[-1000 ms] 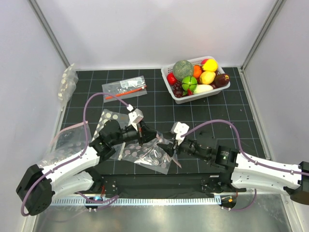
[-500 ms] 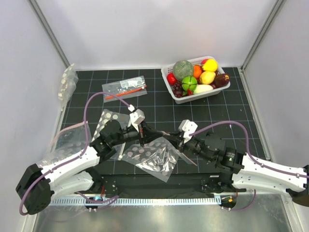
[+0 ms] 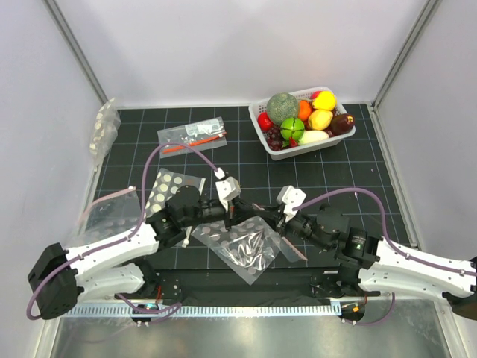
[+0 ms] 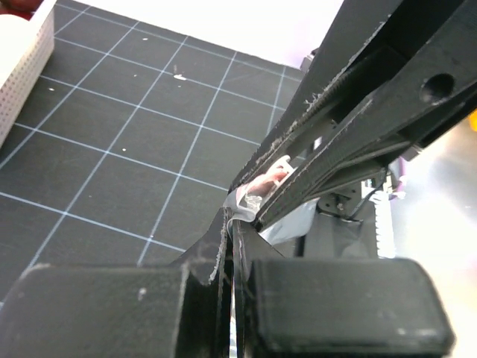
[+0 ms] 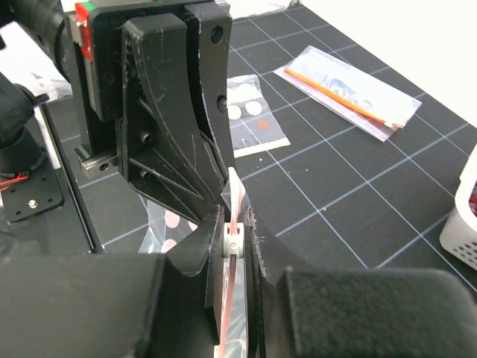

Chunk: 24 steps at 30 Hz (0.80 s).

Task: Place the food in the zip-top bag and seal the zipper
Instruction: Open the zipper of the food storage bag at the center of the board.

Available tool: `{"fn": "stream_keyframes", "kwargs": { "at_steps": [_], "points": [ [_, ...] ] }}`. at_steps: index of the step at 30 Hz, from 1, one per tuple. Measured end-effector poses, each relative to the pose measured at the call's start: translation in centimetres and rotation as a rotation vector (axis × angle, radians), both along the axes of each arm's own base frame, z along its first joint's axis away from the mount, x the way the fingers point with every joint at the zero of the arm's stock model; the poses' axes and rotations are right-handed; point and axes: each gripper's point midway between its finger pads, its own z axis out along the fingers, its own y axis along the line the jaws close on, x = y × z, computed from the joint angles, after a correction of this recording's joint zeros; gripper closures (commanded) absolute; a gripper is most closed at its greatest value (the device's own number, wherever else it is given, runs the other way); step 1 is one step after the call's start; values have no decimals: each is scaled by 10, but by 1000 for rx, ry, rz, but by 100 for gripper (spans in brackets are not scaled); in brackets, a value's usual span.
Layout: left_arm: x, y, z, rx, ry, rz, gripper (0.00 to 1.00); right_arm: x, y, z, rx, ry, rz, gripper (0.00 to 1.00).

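zip-top bag (image 3: 242, 246) between arms, left gripper (image 3: 244, 212) clamped on its zipper (image 5: 238, 205), right gripper (image 3: 267, 218) clamped alongside

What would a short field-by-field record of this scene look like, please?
zip-top bag: held up between both arms over the mat
left fingers: shut on the bag's mouth edge
right fingers: shut on the zipper
food: in the white basket, far right
other bags: lying flat at left
progress: no food visible in the bag
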Motion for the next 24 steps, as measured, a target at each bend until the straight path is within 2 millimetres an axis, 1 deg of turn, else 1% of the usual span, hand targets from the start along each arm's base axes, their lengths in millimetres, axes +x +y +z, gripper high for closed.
{"fn": "stream_keyframes", "kwargs": {
  "at_steps": [6,13,19,24],
  "points": [
    [3,-7,-5,51,-26,15,100,0,-8,-4,-18,8,-18,99],
    [1,-16,-2,66,-51,-2,100,-2,-16,1,17,2,-25,99],
    [5,-22,-10,117,-57,15,100,-1,-19,-6,-10,15,-41,99],
    [6,-20,-14,139,-50,44,100,-1,-20,-11,-28,22,-41,99]
  ]
}}
